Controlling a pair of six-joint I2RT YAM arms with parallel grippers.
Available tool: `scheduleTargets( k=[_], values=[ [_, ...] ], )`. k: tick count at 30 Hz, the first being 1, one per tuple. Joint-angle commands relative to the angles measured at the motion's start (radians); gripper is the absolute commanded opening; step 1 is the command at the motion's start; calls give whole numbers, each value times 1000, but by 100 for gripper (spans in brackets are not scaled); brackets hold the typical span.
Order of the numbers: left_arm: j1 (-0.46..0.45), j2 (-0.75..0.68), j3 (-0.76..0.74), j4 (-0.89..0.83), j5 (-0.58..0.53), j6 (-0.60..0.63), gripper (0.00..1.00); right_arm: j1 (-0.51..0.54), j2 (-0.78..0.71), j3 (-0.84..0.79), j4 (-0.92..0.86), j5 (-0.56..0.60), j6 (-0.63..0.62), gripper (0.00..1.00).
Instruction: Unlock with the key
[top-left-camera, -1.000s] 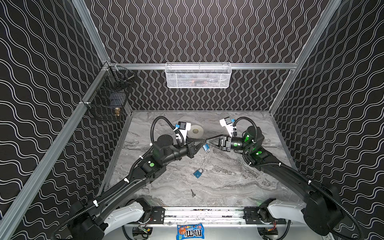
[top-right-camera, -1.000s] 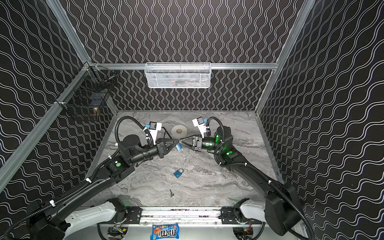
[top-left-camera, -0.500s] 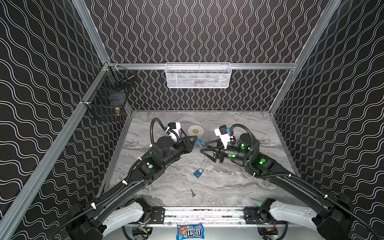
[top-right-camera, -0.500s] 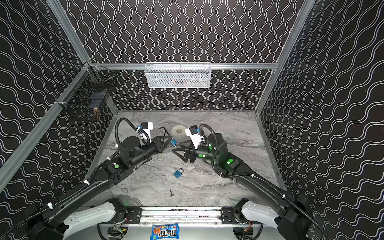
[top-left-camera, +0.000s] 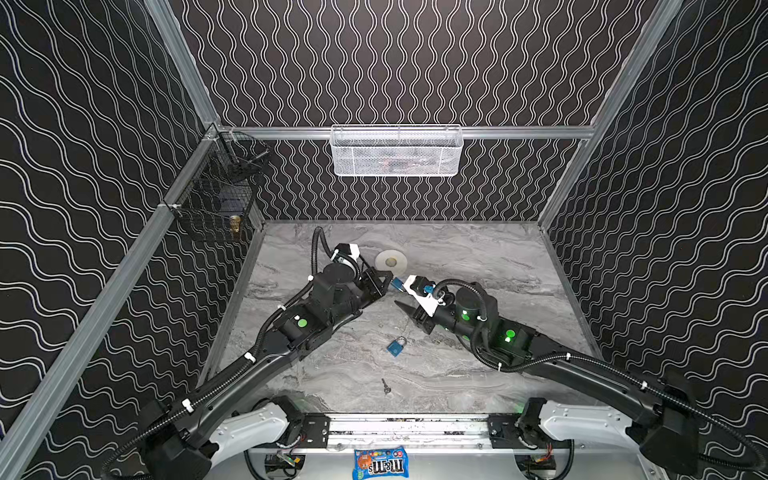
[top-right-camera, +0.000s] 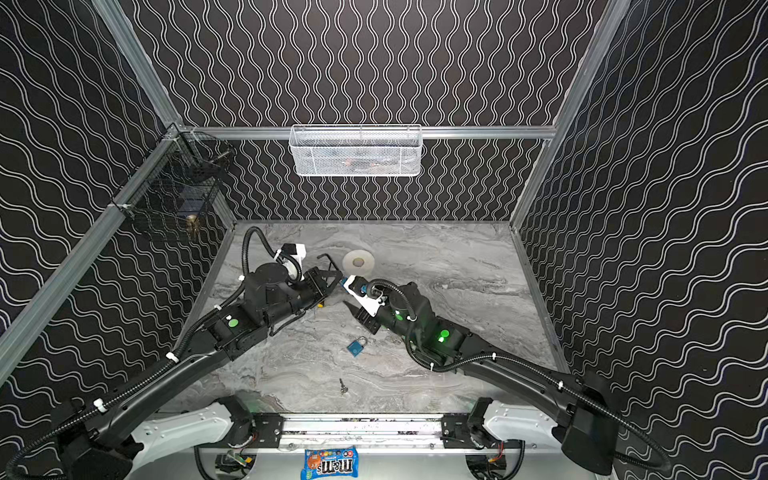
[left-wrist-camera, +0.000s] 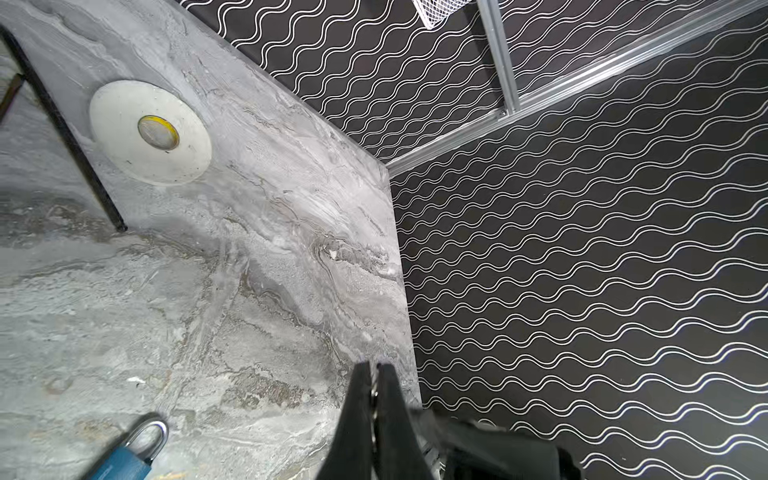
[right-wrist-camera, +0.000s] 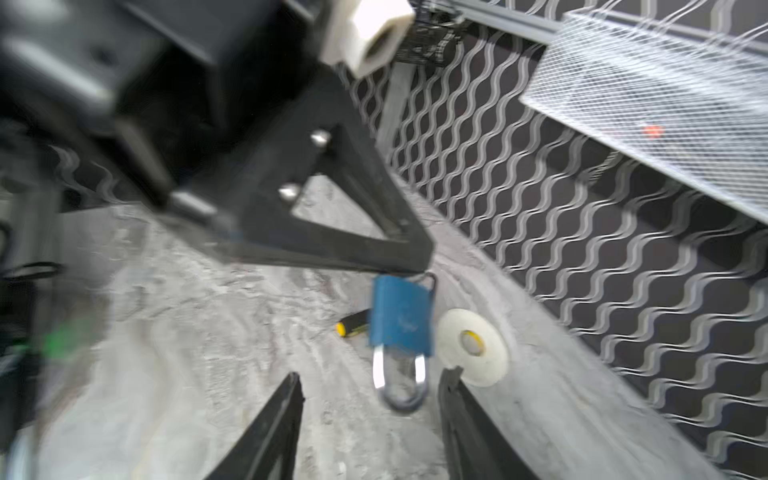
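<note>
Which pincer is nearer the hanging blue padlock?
Left. The hanging blue padlock dangles from the shut left pincer; the right pincer, open, sits just short of its shackle.

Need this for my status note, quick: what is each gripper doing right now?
Left gripper: closed, with the blue padlock hanging shackle-down from its tip.
Right gripper: open, holding nothing.

Shiny bare-metal key (left-wrist-camera: 374, 392) in the left tool (left-wrist-camera: 375, 366); blue rectangular padlock (right-wrist-camera: 401, 316) beneath it matt, shackle (right-wrist-camera: 378, 370) polished steel.

Even light; right wrist view blurry
</note>
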Motion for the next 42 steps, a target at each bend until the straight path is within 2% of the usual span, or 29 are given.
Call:
scheduleTargets(
  k=[1,5,9,18,23,30,35,42],
  values=[
    [1,1,22,-31,-6,3,0,15,16,21,59,83,-106,48],
    [1,-3,21,-35,-2,-1,0,23,30,38,75,72,-133,41],
    [2,-1,27,-53,-2,0,0,34,47,54,79,71,-159,40],
    [1,1,29,-43,11,-7,0,36,79,76,77,62,-161,29],
    [1,-9,24,-37,12,-12,0,36,98,81,77,95,-154,19],
    [0,-29,-2,10,40,-10,0,36,88,83,74,77,-114,7],
    [0,-51,-20,29,58,24,0,30,50,67,84,-20,-49,3],
    [0,-60,-16,-35,140,169,0,-11,36,118,24,-218,70,2]
  ],
)
